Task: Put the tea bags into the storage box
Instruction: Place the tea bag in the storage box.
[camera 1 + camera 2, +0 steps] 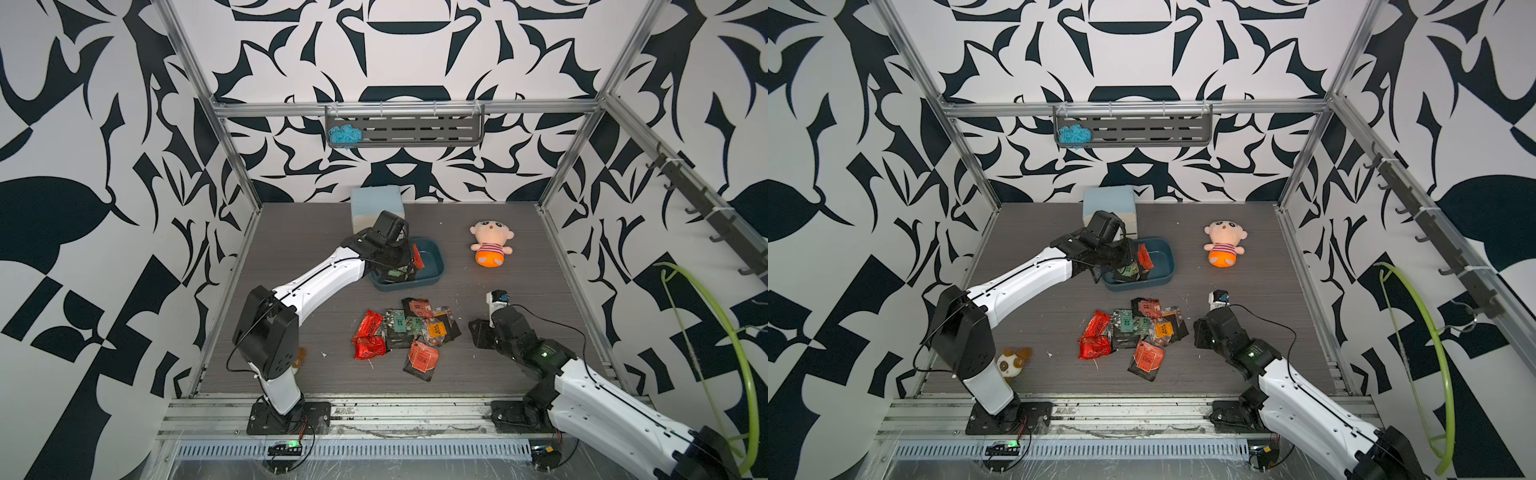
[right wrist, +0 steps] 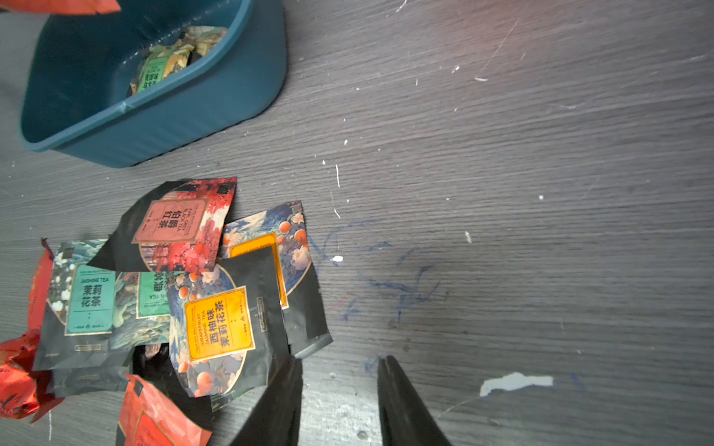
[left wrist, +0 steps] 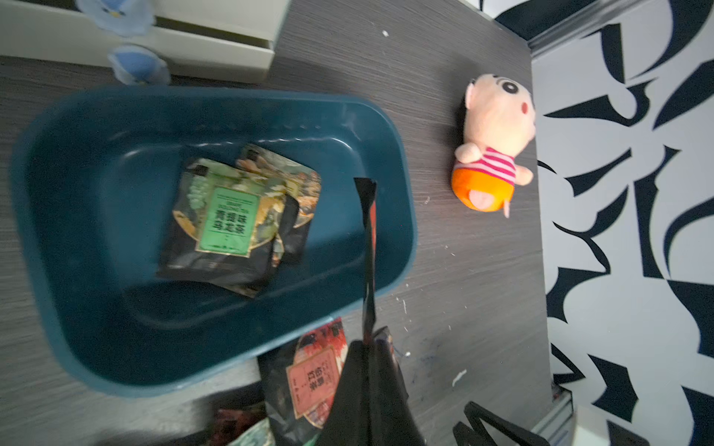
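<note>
Left gripper (image 3: 369, 355) is pressing its jaws together on the lower edge of a red-and-black tea bag (image 3: 370, 247). The sachet is standing edge-on in the left wrist view and hanging over the interior of the storage box (image 3: 38, 231), close to one long wall. In both top views the same bag (image 1: 417, 257) (image 1: 1144, 256) is showing its red face just above the box rim (image 1: 436, 257).

Inside the box a green-labelled tea bag (image 3: 226, 220) is lying flat on the floor, partly covering a second tea bag (image 3: 288, 177). The box is sitting on the dark wood-grain table (image 1: 519, 270), just in front of the pale blue drawer cabinet (image 1: 376, 203).

Right gripper (image 2: 340, 363) is holding its jaws spread, with only bare table showing between the fingers (image 2: 402, 401). It is sitting low, just beside the pile of tea bags (image 1: 409, 332), nearest the orange-labelled grapefruit jasmine tea bag (image 2: 220, 328). The pile is lying on the table in front of the box and apart from it.

A plush doll (image 1: 490, 245) is lying face up, well apart from the box, toward the right arm's side
</note>
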`<state>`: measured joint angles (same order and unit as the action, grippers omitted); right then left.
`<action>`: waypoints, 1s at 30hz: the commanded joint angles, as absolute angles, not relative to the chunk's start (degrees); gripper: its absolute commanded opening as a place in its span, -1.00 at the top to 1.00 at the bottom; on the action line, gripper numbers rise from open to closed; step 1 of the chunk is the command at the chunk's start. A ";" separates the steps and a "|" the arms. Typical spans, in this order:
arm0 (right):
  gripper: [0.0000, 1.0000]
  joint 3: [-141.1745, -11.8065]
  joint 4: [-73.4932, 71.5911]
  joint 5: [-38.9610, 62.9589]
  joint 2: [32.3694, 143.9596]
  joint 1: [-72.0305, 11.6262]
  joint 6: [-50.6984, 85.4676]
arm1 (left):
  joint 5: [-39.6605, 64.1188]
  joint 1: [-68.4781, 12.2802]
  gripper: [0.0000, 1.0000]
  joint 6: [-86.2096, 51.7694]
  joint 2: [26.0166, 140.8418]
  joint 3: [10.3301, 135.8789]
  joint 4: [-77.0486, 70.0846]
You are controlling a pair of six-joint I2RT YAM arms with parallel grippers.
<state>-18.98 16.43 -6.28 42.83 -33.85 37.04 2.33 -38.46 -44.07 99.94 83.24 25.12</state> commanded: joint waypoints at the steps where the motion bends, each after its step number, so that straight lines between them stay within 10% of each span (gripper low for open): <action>1: 0.26 -18.98 14.86 -5.98 42.98 -34.02 36.48 | 4.39 -36.37 1.00 -43.26 103.17 84.12 25.44; 17: 0.22 -19.77 13.89 -4.24 46.74 -34.01 35.04 | 1.91 -34.05 0.99 -42.08 109.42 86.35 28.21; 30: 0.17 -19.86 13.13 -2.77 48.40 -34.01 34.70 | -6.85 -33.83 0.07 -39.26 98.22 78.64 30.41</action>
